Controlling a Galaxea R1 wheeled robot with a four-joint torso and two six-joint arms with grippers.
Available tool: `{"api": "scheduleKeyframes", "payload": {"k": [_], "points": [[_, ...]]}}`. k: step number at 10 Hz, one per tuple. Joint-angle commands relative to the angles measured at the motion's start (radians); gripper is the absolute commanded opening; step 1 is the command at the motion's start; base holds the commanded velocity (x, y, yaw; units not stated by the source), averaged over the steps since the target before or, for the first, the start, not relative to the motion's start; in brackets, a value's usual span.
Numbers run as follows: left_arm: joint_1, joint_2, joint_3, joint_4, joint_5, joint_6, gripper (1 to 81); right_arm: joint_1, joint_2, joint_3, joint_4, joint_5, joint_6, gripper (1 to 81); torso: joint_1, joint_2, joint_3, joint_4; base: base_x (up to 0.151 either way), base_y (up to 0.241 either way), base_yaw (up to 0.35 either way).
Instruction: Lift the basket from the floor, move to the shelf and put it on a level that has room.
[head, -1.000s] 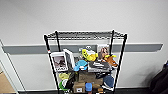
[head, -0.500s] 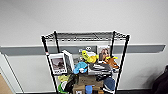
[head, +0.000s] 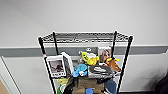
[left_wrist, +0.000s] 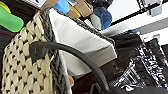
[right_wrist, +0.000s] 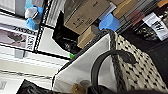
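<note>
the shelf (head: 85, 62) stands against a pale wall (head: 82, 15) with a grey band (head: 22, 51) running behind it at about the height of its second tier. the level (head: 85, 37), the top wire grid, spans the four post tops and lies bare from edge to edge, with open wall above it. the front-left post (head: 43, 56) and the front-right post (head: 126, 57) mark the near corners of that grid.

the tier below the level is crowded: a framed picture (head: 57, 66) leans at the front-left post, a yellow toy (head: 89, 59) sits near the middle, a second picture (head: 104, 54) stands toward the back right, and a dark flat box (head: 100, 71) lies in front of it. brown cardboard boxes (head: 87, 83) fill the space under that, packed between the posts.

the basket (left_wrist: 27, 67) is close to the lower part of the shelf, its cream weave and dark rim (left_wrist: 53, 65) large in the left wrist view, with a dark loop handle (left_wrist: 75, 56) arching off the rim and the white lining (left_wrist: 80, 42) showing inside. in the right wrist view the basket's other end (right_wrist: 135, 67) shows the same weave and another loop handle (right_wrist: 100, 65), with a cardboard box (right_wrist: 85, 13) and a blue object (right_wrist: 108, 22) on the shelf just beyond its rim.

the left claw and the right claw are clamped on the handles.
</note>
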Motion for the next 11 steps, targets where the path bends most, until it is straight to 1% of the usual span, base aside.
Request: {"api": "scheduleKeyframes", "payload": {"k": [1,11], "points": [[-0.114,-0.008,0.082,-0.004,-0.016,-0.009,1.0,0.106,-0.010,0.106,-0.061,0.012,0.008,1.0,0.000,0.000,0.000,0.000,0.103,0.000,0.000],[-0.114,-0.007,0.082,-0.005,-0.016,-0.007,1.0,0.103,-0.010,0.109,-0.061,0.013,0.006,1.0,0.000,0.000,0.000,0.000,0.100,0.000,0.000]]}}
